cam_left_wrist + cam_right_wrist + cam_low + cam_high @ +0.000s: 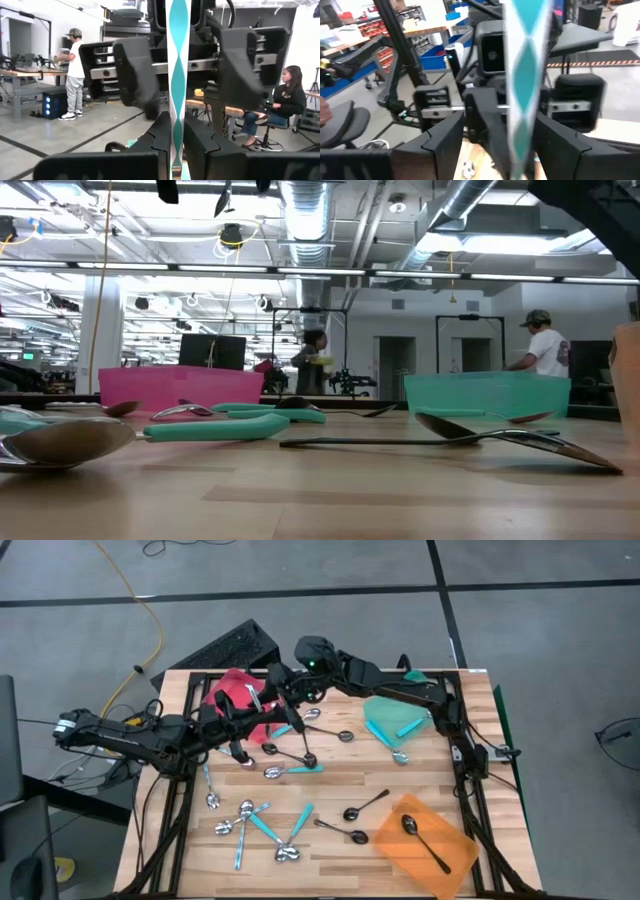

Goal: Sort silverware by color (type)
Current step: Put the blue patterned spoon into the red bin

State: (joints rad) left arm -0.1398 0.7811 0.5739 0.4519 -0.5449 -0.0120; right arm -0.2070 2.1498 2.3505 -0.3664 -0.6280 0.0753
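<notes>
- teal-and-white handle of a spoon (178, 75) stands upright between the left gripper's (172, 145) fingers, which are pressed together on it; the right gripper (492, 137) faces it with fingers spread either side of the same handle (525, 75).
- in the high view both grippers meet above the table, left gripper (252, 712) and right gripper (283, 690), just beside the red tray (232, 690) at the far left part of the table.
- step in hand, as i judge it: a handover of one teal-and-white-handled spoon from left arm to right.
- next move calls for the right fingers to close on the handle before the left ones let go; the handle is thin and smooth, so a slip or twist is the risk.
- rest of the spoons lie loose on the wooden table (330, 860): a cluster of silver and teal-handled ones near the front left (262, 825), black ones mid-table (352, 812), one black spoon (425, 840) in the orange tray (395, 842).
- room: loose spoons lie near the centre (300, 755); staying high clears them. table edges are well apart from the handover point.
</notes>
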